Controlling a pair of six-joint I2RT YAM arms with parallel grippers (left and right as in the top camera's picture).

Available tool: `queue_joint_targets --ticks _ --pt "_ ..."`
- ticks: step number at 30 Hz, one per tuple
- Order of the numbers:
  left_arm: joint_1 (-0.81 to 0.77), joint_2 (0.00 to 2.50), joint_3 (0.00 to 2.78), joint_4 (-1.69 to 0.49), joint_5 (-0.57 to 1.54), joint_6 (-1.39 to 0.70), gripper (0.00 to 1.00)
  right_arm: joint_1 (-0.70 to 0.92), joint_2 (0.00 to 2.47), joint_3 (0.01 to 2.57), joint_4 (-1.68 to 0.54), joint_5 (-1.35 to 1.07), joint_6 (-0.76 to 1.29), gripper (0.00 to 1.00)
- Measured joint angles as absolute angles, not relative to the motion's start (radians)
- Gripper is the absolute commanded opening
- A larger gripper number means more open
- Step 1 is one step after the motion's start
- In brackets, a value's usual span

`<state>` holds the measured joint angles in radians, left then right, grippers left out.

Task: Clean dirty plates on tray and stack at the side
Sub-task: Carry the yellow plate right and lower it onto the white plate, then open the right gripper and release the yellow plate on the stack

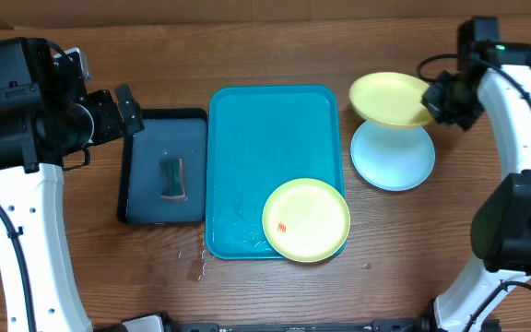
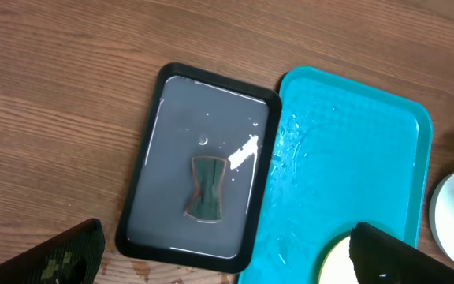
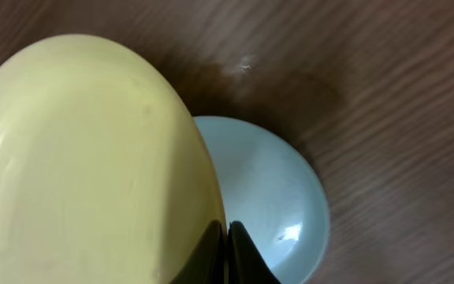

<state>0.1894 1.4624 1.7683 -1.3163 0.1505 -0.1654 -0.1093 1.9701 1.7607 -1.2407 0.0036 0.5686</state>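
Right gripper (image 3: 227,254) clenched on rim of yellow-green plate (image 1: 387,98).
Light blue plate (image 1: 393,162) lies beneath it; left gripper (image 1: 123,114) hangs released above a navy tray (image 1: 147,157).

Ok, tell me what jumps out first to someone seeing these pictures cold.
The bright turquoise tray sits dead centre, with a yellow-green plate carrying an orange-red smear at its near right corner. To its right, the right gripper holds a second yellow plate above a light blue plate lying on the table.
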Motion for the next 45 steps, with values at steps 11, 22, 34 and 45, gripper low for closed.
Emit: queue_joint_targets --ticks 11,22,34,45 --pt "0.189 1.462 1.768 -1.316 0.153 -0.165 1.0 -0.13 1.97 1.613 -1.267 -0.004 0.572 0.04" --pt "0.189 1.462 1.768 -1.316 0.153 -0.165 1.0 -0.124 1.97 1.513 -1.251 -0.012 0.572 0.04" --pt "0.189 1.462 1.768 -1.316 0.153 -0.165 1.0 -0.124 1.97 1.498 -1.313 -0.01 0.572 0.05" --pt "0.189 1.462 1.768 -1.316 0.153 -0.165 1.0 -0.123 1.97 1.496 -1.319 0.007 0.573 0.81"
